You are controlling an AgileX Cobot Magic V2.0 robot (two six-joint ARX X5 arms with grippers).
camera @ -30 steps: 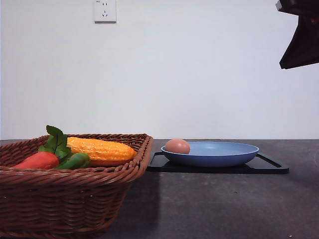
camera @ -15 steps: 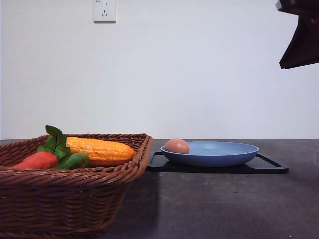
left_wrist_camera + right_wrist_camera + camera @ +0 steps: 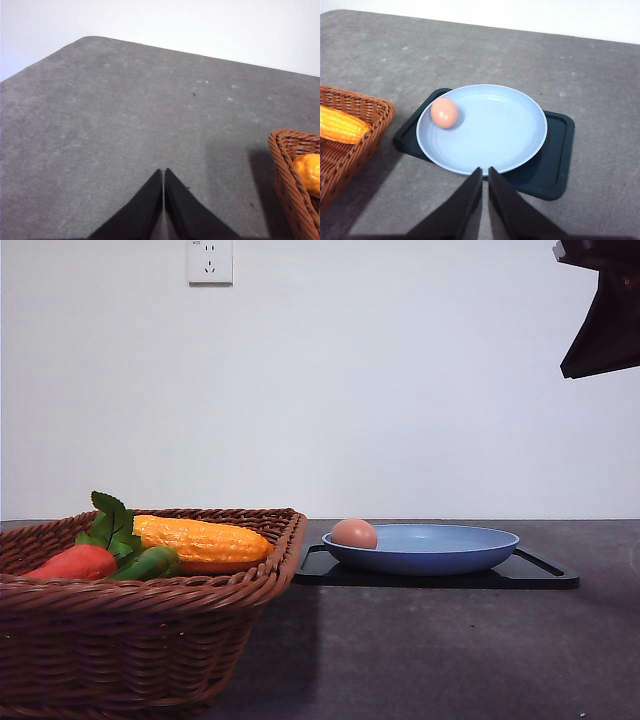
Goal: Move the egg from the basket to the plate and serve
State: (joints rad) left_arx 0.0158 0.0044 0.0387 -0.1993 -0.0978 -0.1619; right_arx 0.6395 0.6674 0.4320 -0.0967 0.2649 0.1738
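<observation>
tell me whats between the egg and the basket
Nearly nothing: in the right wrist view, past the egg come the plate's rim, a strip of black tray, then bare grey table up to the basket.

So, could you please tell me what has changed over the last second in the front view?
Nothing visibly changed. The egg lies in the plate on the side toward the basket, as before, and the arm part at the upper right holds its place.
</observation>
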